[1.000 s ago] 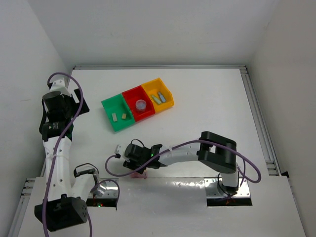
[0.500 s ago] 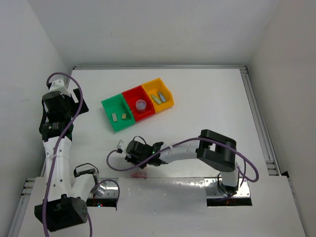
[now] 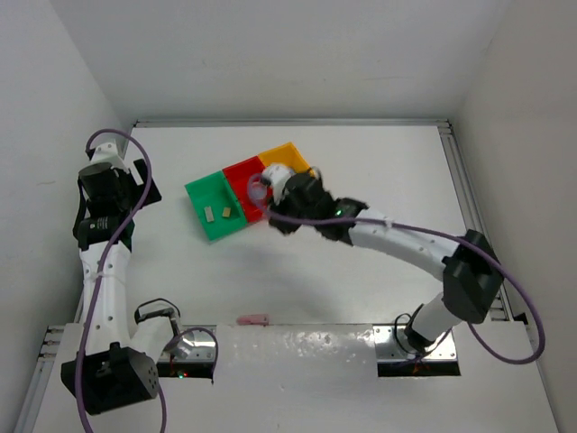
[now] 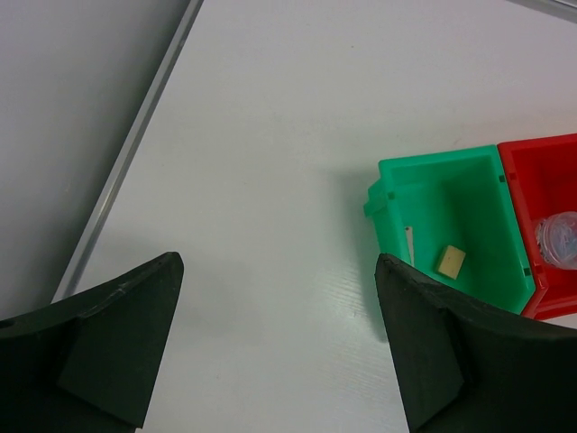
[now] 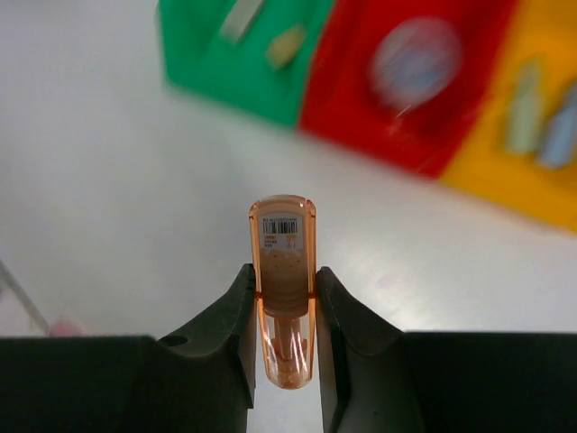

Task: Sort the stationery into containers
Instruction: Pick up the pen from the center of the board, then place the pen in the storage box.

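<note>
Clearly, the right gripper [image 5: 283, 275] was clamped on the orange stick [image 5: 283, 236]. Its two fingers [image 5: 230, 316] pinched the stick's sides, and the labelled end stood out past the fingertips. Beyond those fingertips lay the joined row of bins, blurred. The green bin [image 5: 225, 81] was ahead to the left with two beige blocks [image 5: 287, 45] in it. The red bin [image 5: 361, 99] was nearly straight ahead and held the lavender roll [image 5: 416, 63]. The yellow bin [image 5: 491, 180] was ahead to the right with a green stick [image 5: 526, 117] and a blue stick [image 5: 559, 135] inside. A pink stick [image 3: 253, 319] lay on the table [image 4: 270, 135], well behind the right fingers and apart from both grippers. The left gripper [image 4: 279, 352] had its fingers spread wide with only bare table between them. The green bin sat ahead of its right-hand finger, with the red bin just past it.
</note>
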Available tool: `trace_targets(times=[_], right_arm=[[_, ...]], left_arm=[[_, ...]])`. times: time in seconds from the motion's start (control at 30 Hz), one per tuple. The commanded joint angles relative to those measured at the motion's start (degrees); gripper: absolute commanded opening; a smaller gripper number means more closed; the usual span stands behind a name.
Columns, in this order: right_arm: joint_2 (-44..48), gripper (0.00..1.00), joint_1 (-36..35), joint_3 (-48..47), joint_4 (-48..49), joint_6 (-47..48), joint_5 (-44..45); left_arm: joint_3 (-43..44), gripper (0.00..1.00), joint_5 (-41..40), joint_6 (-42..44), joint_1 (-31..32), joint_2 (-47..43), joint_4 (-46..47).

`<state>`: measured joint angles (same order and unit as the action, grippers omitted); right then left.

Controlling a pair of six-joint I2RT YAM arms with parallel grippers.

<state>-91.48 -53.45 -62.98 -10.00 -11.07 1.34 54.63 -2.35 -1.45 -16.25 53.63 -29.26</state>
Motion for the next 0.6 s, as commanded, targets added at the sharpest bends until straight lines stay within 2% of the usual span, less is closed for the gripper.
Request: trace_targets(times=[0.0, 0.1, 0.2, 0.37, 0.57], right_arm=[[2.63, 0.0, 8.52, -9.14, 1.48, 0.34, -0.55], [-4.65, 0.0, 17.56, -18.27, -0.28, 0.96, -1.07], [-13.79, 0.0, 21.79, -26.19, -1.16, 2.01, -3.01], [-26.26, 0.0, 24.36, -36.84, -2.04, 2.64, -3.01], [-31.29, 0.0, 22.61, -37.3, 2.7, 3.6, -2.67]], left_arm=[[-0.05, 0.86, 1.64, 0.31, -0.71, 0.78, 3.94], [0.04, 0.86, 2.0, 0.49, -0.89, 2.18, 3.94], [0.21, 0.85, 3.58, 0.92, -1.94, 3.15, 3.5], [0.04, 0.85, 4.28, 0.84, -4.75, 4.99, 3.41], [-1.28, 0.84, 6.13, 0.66, -7.12, 6.4, 4.03]])
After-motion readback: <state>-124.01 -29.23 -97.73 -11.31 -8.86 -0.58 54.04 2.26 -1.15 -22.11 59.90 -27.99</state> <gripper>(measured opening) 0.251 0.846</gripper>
